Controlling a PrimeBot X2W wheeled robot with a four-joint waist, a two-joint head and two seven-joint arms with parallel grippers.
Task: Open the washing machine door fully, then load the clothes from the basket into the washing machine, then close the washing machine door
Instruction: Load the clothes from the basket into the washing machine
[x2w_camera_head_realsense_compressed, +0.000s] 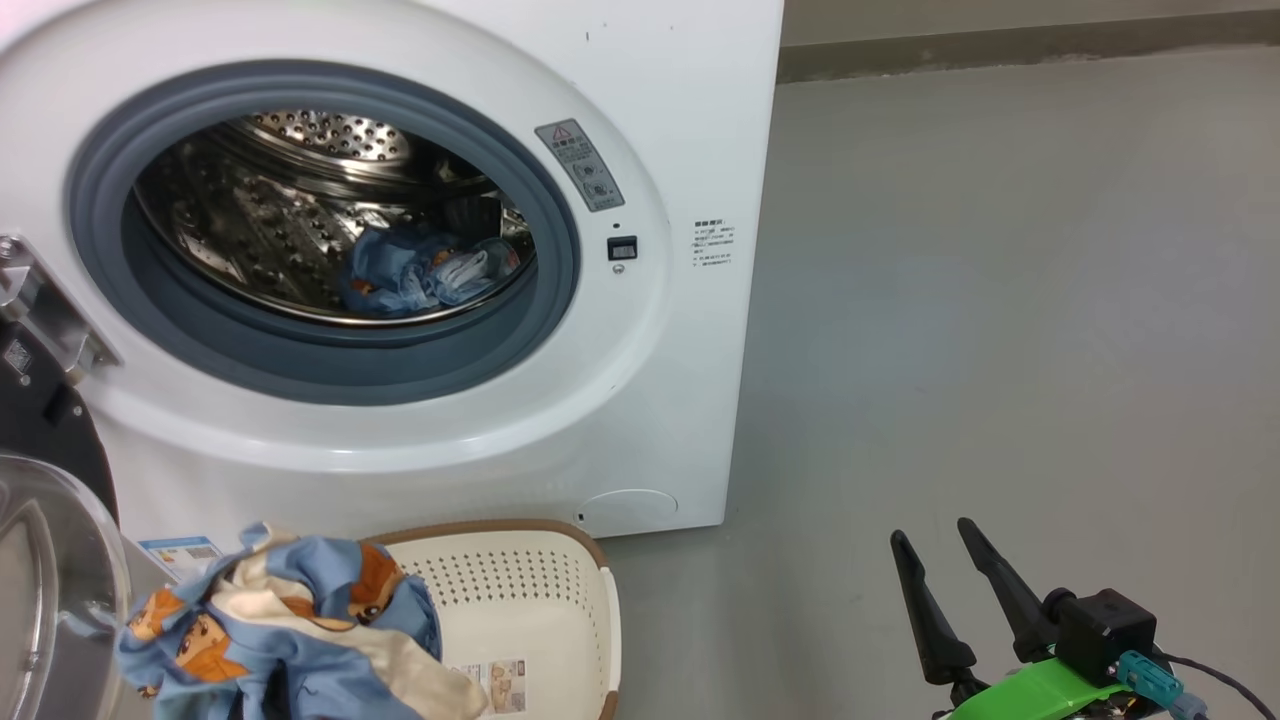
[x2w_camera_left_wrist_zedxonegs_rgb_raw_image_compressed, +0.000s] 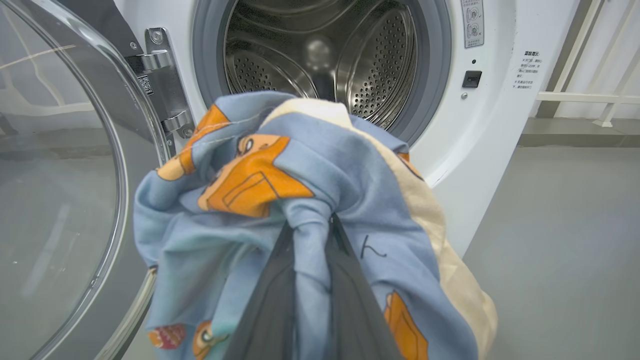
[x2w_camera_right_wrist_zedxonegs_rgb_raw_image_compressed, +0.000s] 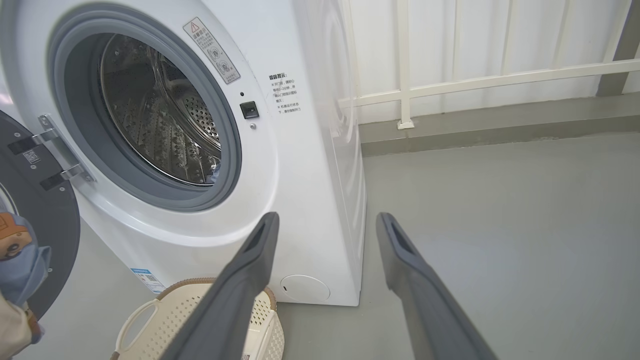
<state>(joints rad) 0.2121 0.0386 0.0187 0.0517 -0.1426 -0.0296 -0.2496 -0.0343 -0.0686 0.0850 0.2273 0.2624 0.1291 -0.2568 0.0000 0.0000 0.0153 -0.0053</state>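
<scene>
near the basket (x2w_camera_head_realsense_compressed: 560, 532), clothes (x2w_camera_left_wrist_zedxonegs_rgb_raw_image_compressed: 300, 175) shrouding gripping left end effector (x2w_camera_left_wrist_zedxonegs_rgb_raw_image_compressed: 312, 226); right end effector (x2w_camera_right_wrist_zedxonegs_rgb_raw_image_compressed: 327, 220) spread

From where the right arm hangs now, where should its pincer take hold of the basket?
Take the white side handle of the basket, coming down from above with the open right pincer. The handle is an open loop off the perforated wall, so one finger can likely pass through it; the basket stands upright on the floor, rim up.
</scene>
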